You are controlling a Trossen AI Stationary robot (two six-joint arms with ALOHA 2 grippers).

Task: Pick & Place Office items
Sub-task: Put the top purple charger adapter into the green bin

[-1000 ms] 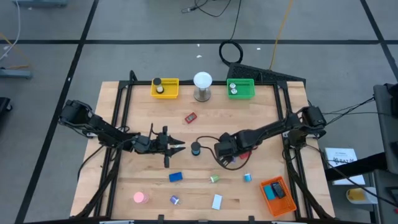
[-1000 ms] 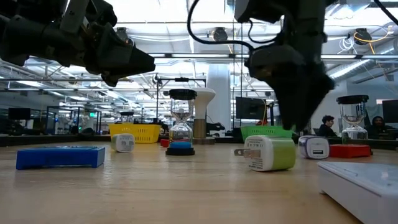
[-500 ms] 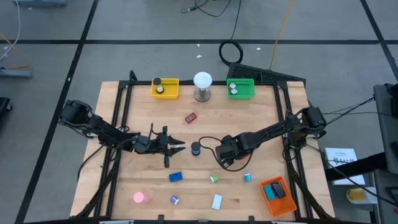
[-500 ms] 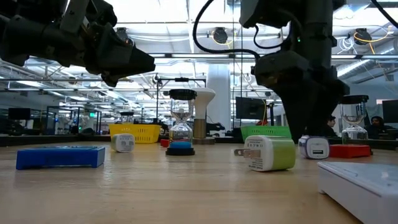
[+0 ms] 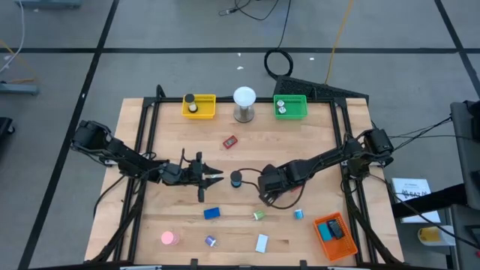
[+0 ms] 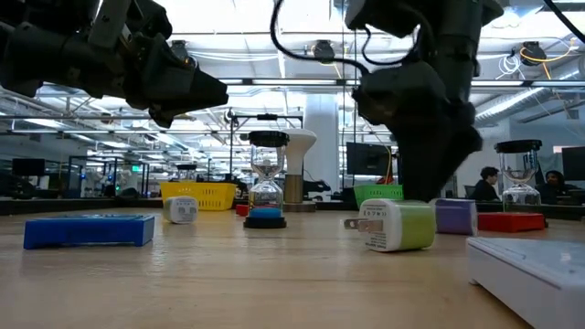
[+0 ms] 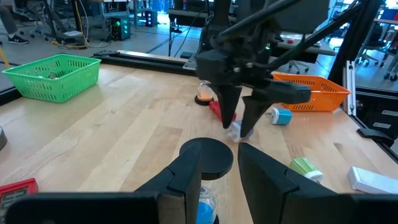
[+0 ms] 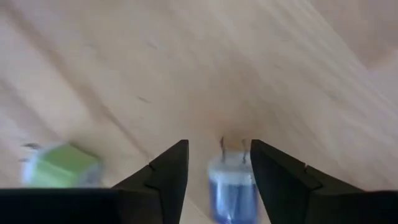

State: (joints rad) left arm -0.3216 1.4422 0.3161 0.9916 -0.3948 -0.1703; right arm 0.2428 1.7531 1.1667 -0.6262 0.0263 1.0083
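Note:
My right gripper (image 5: 268, 188) points down over a small blue-purple plug (image 8: 231, 186) near the table's middle. It is open, with one finger on each side of the plug (image 6: 454, 217), which rests on the wood. My left gripper (image 5: 216, 178) hovers open and level just left of a small hourglass with a black cap (image 7: 208, 155) and a blue base (image 5: 236, 179). A red block (image 5: 229, 141), a blue block (image 5: 211, 214), a green plug (image 5: 258, 216), a blue and white plug, a pink disc (image 5: 169, 238) and a white block (image 5: 261, 242) lie scattered. My right gripper comes at the small plug from above, its fingers (image 8: 273, 171) on either side of the plug's body (image 8: 239, 190). The plug's prongs (image 8: 224, 144) point away from the wrist. Whether a finger touches it I cannot tell. The plug sits on the table.
A yellow tray (image 5: 199, 106), a white ball on a metal stand (image 5: 244, 103) and a green tray (image 5: 290, 106) line the far edge. An orange tray (image 5: 334, 235) sits at the near right corner. Another red thing (image 6: 512, 221) lies just beyond the right gripper.
My right gripper has shifted a little toward the table's left and near edges and now stands around the small plug. The plug has turned about: it showed a white face before and now shows a purple side.

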